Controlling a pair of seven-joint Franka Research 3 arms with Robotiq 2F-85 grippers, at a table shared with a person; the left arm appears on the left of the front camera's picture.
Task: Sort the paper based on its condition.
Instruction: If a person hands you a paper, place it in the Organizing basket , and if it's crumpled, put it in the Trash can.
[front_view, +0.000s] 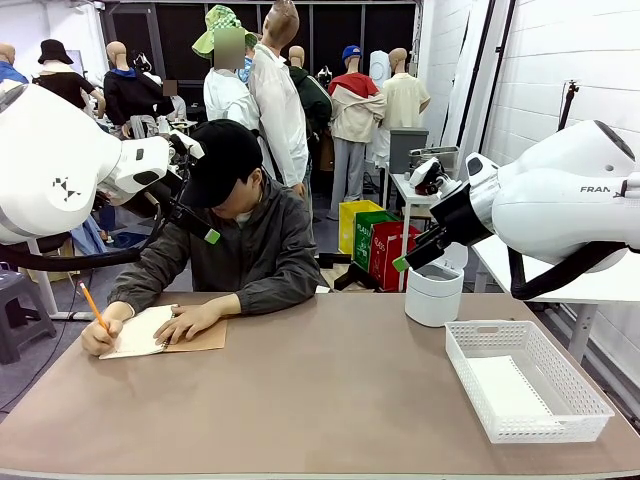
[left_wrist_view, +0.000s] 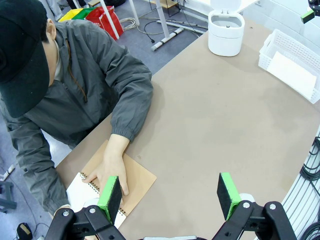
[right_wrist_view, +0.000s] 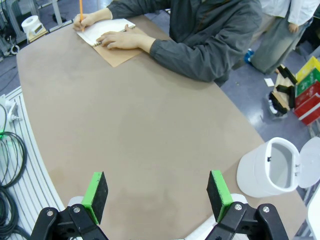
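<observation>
One white sheet of paper (front_view: 508, 388) lies flat inside the white basket (front_view: 470, 345), at the table's 4 o'clock in the front view. It appears smooth and uncreased.

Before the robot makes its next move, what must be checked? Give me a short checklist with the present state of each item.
1. Left gripper open, holding nothing: ok.
2. Right gripper open, holding nothing: ok.
3. A loose sheet ready to pick up: not ok; the person's hand rests on the notebook, the other writes with a pencil.
4. White basket reachable, a sheet already inside: ok.
5. White bin lid open: ok.
6. Condition of the sheet in the basket: flat, looks smooth and uncreased.
</observation>
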